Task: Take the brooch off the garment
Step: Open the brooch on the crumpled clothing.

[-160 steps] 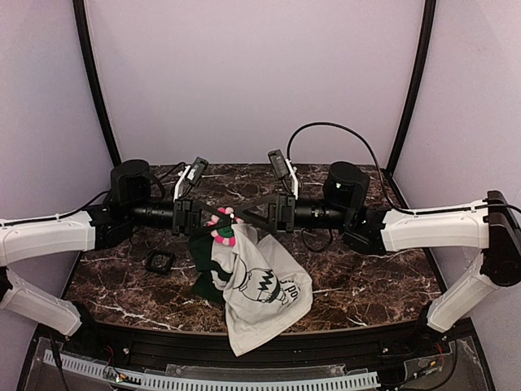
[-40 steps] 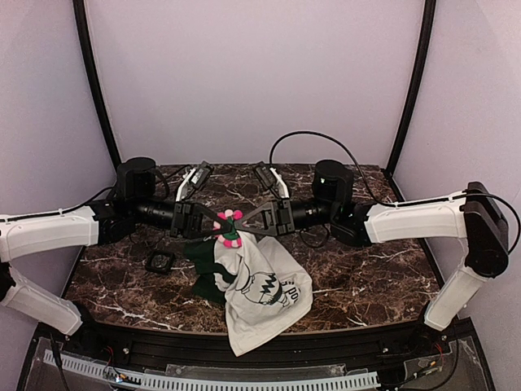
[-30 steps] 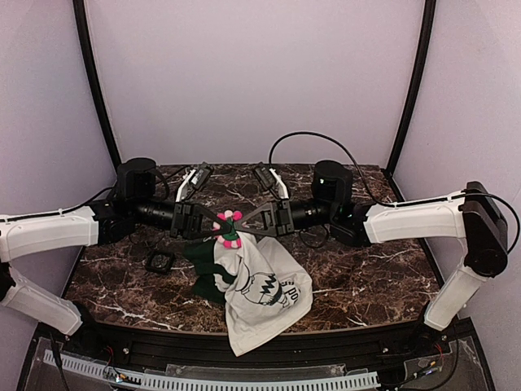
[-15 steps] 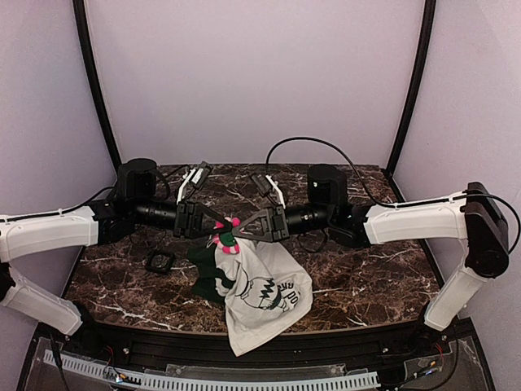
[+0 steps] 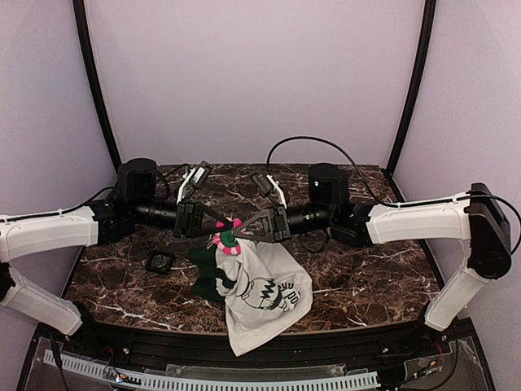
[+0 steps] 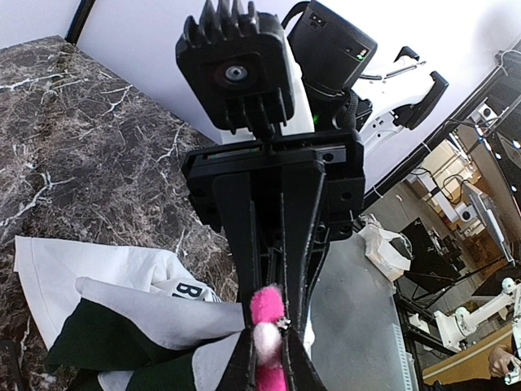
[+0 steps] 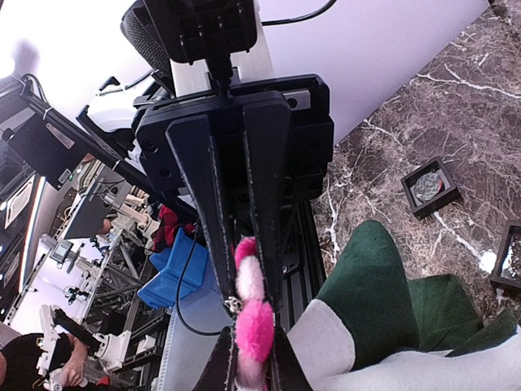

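Pinching the small pink and white flower brooch from both sides, the two black pincers are meeting tip to tip above the dark marble table. The left gripper is reaching in from the left, and its jaws are squeezing tight on the flower. The right gripper is reaching in from the right and is clamping the same flower too. In the left wrist view the pink petals are poking out between the long black fingers of the other arm. The brooch is sitting up in the air, right at the top of the white T-shirt with a black cartoon drawing and dark green sleeves. The shirt is bunching up under the flower, and its lower part is lying crumpled on the table, near the front edge. I cannot tell if the pin is going through the cloth. A small black square frame is lying on the table, left of the shirt and apart from it.
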Robot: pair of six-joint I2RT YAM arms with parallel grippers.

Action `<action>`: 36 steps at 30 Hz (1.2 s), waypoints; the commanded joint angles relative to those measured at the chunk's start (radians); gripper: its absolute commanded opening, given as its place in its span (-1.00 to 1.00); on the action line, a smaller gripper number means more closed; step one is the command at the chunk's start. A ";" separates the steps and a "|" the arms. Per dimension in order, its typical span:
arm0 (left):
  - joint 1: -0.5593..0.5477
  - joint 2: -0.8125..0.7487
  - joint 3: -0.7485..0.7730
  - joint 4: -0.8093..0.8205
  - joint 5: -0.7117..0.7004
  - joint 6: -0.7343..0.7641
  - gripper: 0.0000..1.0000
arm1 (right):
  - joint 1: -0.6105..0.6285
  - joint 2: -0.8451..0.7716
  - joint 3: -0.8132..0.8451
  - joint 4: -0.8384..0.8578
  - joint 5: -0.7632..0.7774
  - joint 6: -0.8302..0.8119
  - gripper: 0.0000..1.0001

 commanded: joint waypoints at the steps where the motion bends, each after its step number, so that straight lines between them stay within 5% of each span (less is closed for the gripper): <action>1: -0.004 -0.030 0.007 0.017 0.008 -0.003 -0.98 | 0.007 -0.040 0.024 -0.005 0.005 -0.021 -0.72; 8: -0.005 -0.065 -0.022 0.084 0.016 -0.018 -0.98 | 0.006 -0.045 -0.029 0.110 -0.024 0.044 0.07; 12: -0.005 -0.085 -0.044 0.148 0.033 -0.038 -0.98 | 0.007 -0.045 -0.051 0.145 -0.016 0.067 0.20; 36: -0.005 -0.139 -0.102 0.242 -0.006 -0.051 -0.98 | 0.064 0.091 -0.034 0.441 -0.053 0.260 -0.30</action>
